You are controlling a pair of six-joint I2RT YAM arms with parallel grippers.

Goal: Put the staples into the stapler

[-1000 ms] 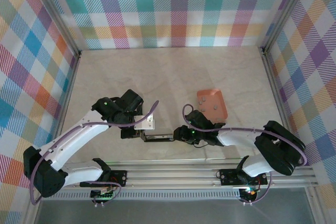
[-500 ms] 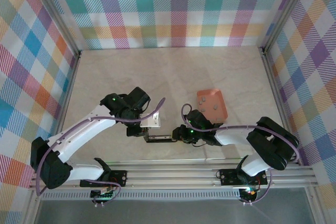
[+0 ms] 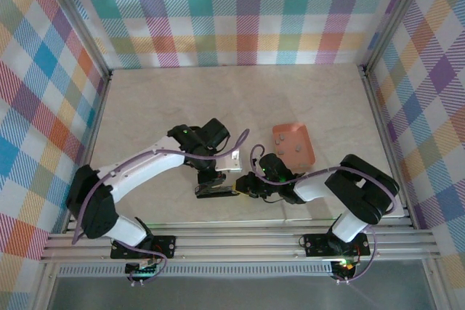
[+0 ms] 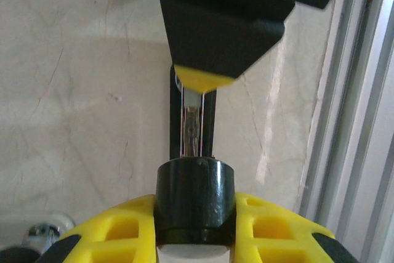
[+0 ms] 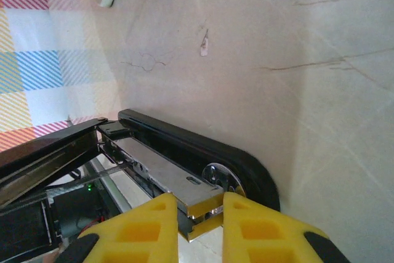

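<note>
- Since a second ago the left arm has swung to the right, and the left gripper now sits over the black stapler with a bright metal staple channel rather than off its left end. The right gripper has closed in that time. The stapler itself has stayed put.
- Stapler location: on the beige marble-look table, near the front rail, between the two grippers. A shallow orange plastic tray lies just beyond it to the right.
- Appearance: the black base carries a round metal anvil plate. The silver channel lies exposed along it, and the black top arm is lifted clear of it.
- Orientation: long axis runs left-right, roughly along the near edge, anvil end to the right.
- Left gripper: yellow fingers pinched onto a rounded black part of the stapler.
- Right gripper: yellow fingers clamped on the right-hand tip of the metal channel.
</note>
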